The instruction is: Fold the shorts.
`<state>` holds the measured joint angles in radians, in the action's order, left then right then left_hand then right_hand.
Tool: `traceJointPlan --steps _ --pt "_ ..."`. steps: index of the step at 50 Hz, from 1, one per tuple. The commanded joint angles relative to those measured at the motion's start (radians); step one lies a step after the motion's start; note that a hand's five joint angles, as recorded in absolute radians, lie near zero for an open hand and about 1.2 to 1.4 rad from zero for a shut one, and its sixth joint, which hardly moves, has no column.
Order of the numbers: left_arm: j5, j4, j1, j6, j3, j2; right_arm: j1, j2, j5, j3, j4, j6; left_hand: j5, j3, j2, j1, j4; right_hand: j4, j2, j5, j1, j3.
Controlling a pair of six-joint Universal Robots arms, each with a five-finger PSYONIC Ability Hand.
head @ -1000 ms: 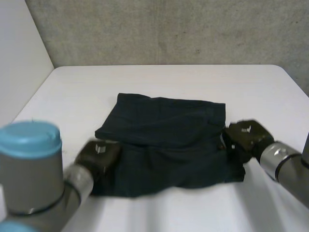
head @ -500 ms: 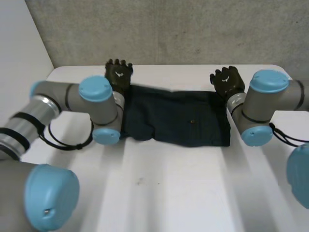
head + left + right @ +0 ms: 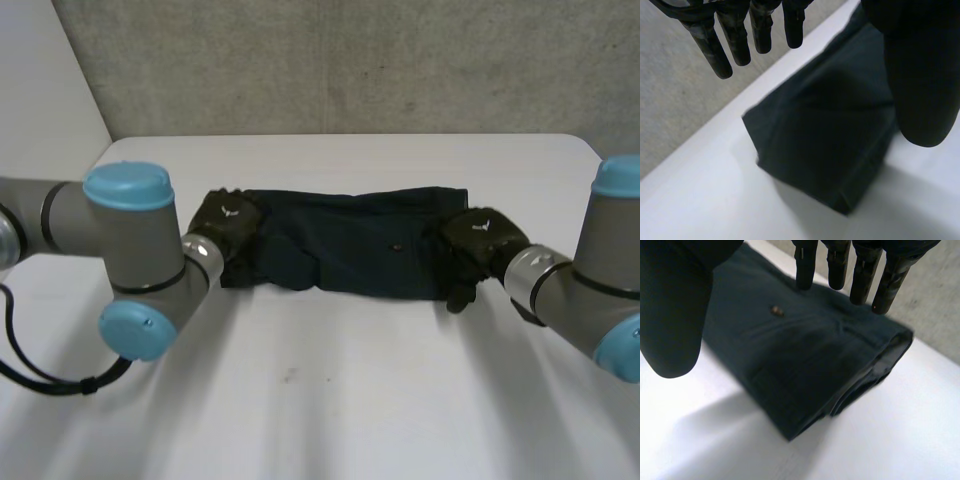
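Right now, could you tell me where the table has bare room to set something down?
Two bare patches: the wide stretch of table between the shorts and the near edge, and the narrower strip behind the shorts to the far edge. Crowded: the shorts' two ends, where the open left hand and right hand are.

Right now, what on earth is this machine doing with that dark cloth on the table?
A two-armed robot is folding a pair of dark shorts on a white table. The shorts lie folded into a long narrow band across it. The left hand is at one end of the band and the right hand is at the other. Both are open, with fingers straight, gripping nothing.
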<state>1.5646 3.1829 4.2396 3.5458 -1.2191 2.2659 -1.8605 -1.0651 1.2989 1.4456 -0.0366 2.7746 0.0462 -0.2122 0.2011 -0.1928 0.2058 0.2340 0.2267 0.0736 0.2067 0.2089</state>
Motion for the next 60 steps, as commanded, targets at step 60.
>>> traceJointPlan --steps 60 --pt "-0.006 0.038 0.059 -0.217 -0.057 -0.289 -0.335 0.153 -0.254 -0.228 -0.022 -0.617 -0.001 -0.007 0.018 -0.027 0.014 -0.059 -0.052 -0.074 -0.032 -0.034"
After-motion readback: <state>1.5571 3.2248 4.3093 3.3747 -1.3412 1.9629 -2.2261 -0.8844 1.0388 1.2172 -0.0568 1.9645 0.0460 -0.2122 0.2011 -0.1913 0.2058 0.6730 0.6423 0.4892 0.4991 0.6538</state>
